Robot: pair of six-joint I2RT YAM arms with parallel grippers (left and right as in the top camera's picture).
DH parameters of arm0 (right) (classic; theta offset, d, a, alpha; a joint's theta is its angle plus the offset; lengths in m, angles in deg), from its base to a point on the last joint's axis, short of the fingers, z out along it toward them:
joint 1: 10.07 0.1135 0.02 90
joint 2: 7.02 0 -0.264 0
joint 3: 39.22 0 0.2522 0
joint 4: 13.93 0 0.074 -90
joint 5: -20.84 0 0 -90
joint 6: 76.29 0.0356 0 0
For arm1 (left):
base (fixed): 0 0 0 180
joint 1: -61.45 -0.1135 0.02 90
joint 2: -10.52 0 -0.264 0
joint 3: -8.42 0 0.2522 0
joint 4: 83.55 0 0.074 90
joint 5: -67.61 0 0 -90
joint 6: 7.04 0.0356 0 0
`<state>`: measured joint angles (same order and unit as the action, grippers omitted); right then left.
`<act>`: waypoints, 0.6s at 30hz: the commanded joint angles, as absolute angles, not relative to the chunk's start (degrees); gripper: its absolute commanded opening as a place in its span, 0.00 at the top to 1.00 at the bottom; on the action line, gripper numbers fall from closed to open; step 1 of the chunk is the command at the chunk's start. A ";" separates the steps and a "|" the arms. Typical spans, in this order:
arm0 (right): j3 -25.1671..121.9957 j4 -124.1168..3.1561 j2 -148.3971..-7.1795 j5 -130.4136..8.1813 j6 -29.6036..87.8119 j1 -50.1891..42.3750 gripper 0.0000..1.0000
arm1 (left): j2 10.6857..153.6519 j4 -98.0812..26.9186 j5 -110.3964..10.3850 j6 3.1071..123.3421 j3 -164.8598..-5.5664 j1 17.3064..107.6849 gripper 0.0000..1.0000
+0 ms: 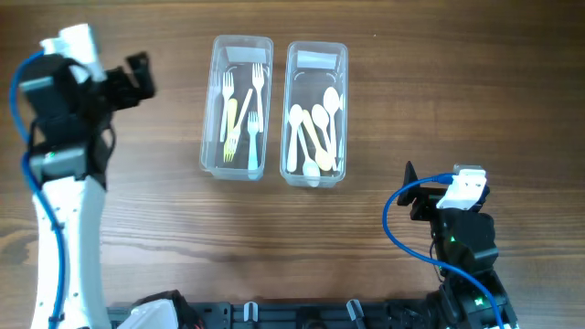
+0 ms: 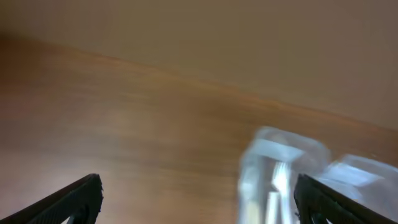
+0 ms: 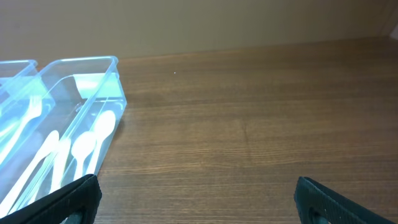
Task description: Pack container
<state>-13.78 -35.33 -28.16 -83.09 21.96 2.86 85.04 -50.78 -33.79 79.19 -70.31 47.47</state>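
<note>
Two clear plastic containers stand side by side on the wooden table. The left container (image 1: 238,107) holds several plastic forks (image 1: 241,114). The right container (image 1: 315,113) holds several plastic spoons (image 1: 315,132). My left gripper (image 1: 137,80) is open and empty, left of the fork container; its view is blurred and shows that container (image 2: 273,168) at lower right. My right gripper (image 1: 413,190) is open and empty, right of and nearer than the spoon container, which its view shows at the left (image 3: 81,134).
The brown wooden table (image 1: 411,91) spreads around both containers. A black rail (image 1: 302,315) runs along the near edge between the two arm bases.
</note>
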 commanded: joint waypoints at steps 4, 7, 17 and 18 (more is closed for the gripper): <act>-13.93 -35.07 -27.90 -82.81 21.28 3.03 0.00 | 84.89 -45.43 -32.35 79.26 -70.24 41.50 0.00; -13.93 -35.07 -27.90 -82.81 21.26 3.03 0.00 | 84.89 -45.43 -32.32 79.28 -70.24 41.50 0.00; -13.93 -35.07 -27.90 -82.81 21.26 3.03 0.00 | 84.89 -45.43 -32.35 79.28 -70.24 41.50 0.00; -13.93 -35.07 -27.90 -82.81 21.26 3.03 0.00 | 84.89 -45.43 -32.32 79.28 -70.24 41.50 0.00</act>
<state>-13.78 -35.33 -28.16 -83.09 21.96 2.86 85.00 -45.36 -32.48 79.21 -70.31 41.76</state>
